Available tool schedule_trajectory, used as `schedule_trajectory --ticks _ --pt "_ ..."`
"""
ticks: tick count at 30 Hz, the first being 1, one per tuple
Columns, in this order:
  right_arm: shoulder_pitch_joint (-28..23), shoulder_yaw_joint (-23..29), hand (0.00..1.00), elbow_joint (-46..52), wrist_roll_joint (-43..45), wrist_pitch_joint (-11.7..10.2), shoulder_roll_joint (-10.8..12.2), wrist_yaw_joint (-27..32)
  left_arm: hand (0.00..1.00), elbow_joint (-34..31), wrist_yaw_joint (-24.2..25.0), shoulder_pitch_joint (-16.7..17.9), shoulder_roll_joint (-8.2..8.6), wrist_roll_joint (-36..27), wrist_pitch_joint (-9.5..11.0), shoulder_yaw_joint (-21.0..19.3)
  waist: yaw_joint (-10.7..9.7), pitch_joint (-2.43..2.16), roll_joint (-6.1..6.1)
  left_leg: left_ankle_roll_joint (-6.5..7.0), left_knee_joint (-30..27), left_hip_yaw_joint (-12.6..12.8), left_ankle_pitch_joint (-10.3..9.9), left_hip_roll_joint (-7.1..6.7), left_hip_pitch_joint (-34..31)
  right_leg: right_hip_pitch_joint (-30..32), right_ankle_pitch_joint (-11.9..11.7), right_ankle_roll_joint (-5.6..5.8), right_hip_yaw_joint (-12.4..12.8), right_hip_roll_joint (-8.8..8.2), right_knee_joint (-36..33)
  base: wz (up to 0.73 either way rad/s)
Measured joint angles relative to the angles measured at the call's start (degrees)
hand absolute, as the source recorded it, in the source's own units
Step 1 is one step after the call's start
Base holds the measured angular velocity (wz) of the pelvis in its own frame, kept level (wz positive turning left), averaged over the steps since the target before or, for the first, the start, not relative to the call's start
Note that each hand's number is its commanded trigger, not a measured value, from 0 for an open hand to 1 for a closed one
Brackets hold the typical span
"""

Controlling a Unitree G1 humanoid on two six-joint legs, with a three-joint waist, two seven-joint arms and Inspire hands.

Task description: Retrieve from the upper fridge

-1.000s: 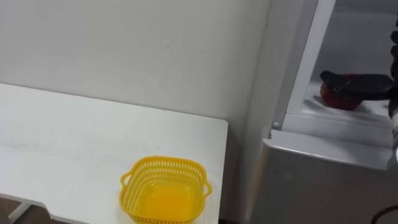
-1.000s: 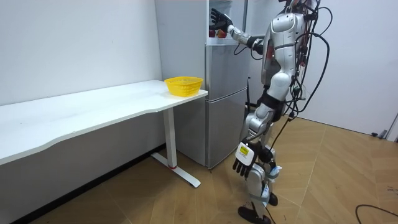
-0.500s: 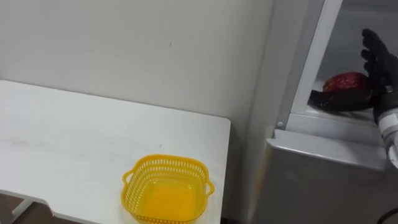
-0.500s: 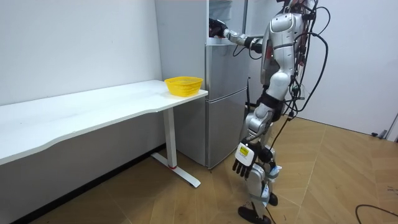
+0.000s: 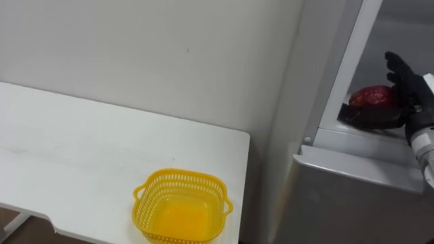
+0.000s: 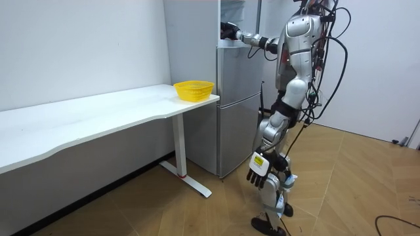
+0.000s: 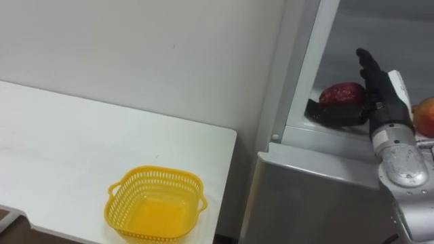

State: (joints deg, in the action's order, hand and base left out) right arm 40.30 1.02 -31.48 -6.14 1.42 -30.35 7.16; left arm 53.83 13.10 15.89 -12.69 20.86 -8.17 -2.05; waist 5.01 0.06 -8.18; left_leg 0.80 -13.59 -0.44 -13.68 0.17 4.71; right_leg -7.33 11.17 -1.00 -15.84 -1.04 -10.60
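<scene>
Right hand (image 7: 377, 85) inside fridge (image 7: 305, 74), fingers straight, not clasping; red fruit (image 7: 341, 92) at its 9 o'clock. Left hand (image 6: 257, 174) hangs relaxed. Grasp and withdrawal left.

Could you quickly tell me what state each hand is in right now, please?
Left hand: open, relaxed at the robot's side, holding nothing.
Right hand: open, fingers straight beside the red fruit in the fridge, not closed on it.

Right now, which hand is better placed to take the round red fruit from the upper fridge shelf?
The right hand: it is inside the upper fridge compartment, open, right beside the round red fruit. The left hand hangs low beside the robot's leg, far below that shelf.
</scene>
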Motion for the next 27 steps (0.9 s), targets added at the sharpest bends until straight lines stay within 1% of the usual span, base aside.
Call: schedule_trajectory --ticks 1,2,3,7,11,17,22,24,27 --pt "0.36 0.00 0.61 -0.56 0.00 0.00 -0.02 -0.30 0.00 0.00 0.03 0.01 -0.01 0.00 -0.06 0.00 -0.02 0.00 0.00 0.00 -0.02 0.00 0.00 0.00 -0.02 0.00 0.00 0.00 0.00 -0.03 0.00 0.00" --pt "1.10 -0.02 0.89 -1.72 0.02 0.04 -0.10 -0.90 0.00 -0.02 0.10 0.01 -0.02 -0.13 -0.10 0.00 -0.08 0.01 0.01 0.02 -0.04 0.00 0.01 0.00 -0.06 0.00 0.00 0.00 -0.04 -0.08 -0.02 0.00" --pt "1.61 -0.21 1.00 -2.12 0.03 0.38 -0.35 -1.53 0.00 -0.10 0.10 0.01 -0.05 -0.41 -0.13 0.01 -0.15 0.08 0.11 0.03 -0.02 -0.01 0.00 0.00 -0.24 -0.02 0.00 0.00 -0.10 -0.10 -0.02 0.00" --pt "1.87 -0.40 1.00 -2.23 0.02 0.69 -1.05 -3.14 0.00 -0.47 0.03 -0.03 -0.29 -0.52 -0.18 0.04 -0.15 0.14 0.25 0.04 0.14 -0.06 -0.01 -0.03 -0.21 -0.21 0.00 0.00 -0.21 -0.01 -0.03 0.00" --pt "4.70 -2.14 1.00 -6.07 -0.24 0.58 -2.10 -4.87 0.00 -0.27 -0.11 -0.37 -0.28 -0.48 -0.25 0.10 -0.21 0.30 0.60 0.03 -0.04 -0.02 0.00 -0.03 0.00 -0.51 0.00 0.00 -0.72 -0.01 -0.01 0.03" --pt "5.69 -2.26 1.00 -7.93 0.04 0.59 -2.23 -5.33 0.00 -0.21 -0.36 -0.76 -0.30 -0.48 -0.62 0.11 -0.16 0.29 0.60 0.02 -0.05 -0.06 0.01 -0.02 0.07 -0.58 0.00 0.00 -0.95 -0.02 0.00 0.00" --pt "5.93 -2.39 1.00 -8.26 -0.41 0.60 -2.45 -5.23 0.00 -0.22 -0.38 -0.83 -0.56 -0.56 -0.64 0.27 -0.03 0.15 0.41 0.02 -0.01 -0.37 0.01 -0.01 0.07 -0.55 0.00 0.00 -0.97 0.01 0.01 0.00" --pt "5.94 -2.65 1.00 -8.21 -0.52 0.61 -2.78 -5.18 0.00 -0.22 -0.37 -0.83 -0.81 -0.68 -0.64 0.27 0.16 -0.03 0.33 0.01 0.02 -0.47 0.02 -0.02 0.32 -0.53 0.00 0.00 -0.98 0.04 0.01 0.00" --pt "5.92 -3.98 1.00 -7.67 -0.23 0.66 -2.78 -4.59 0.00 -0.22 -0.44 -0.91 -1.11 -1.11 -0.66 0.26 0.22 -0.04 0.34 -0.03 0.12 -0.40 0.04 -0.02 0.88 -0.87 0.00 0.00 -0.38 0.12 0.01 -0.04"
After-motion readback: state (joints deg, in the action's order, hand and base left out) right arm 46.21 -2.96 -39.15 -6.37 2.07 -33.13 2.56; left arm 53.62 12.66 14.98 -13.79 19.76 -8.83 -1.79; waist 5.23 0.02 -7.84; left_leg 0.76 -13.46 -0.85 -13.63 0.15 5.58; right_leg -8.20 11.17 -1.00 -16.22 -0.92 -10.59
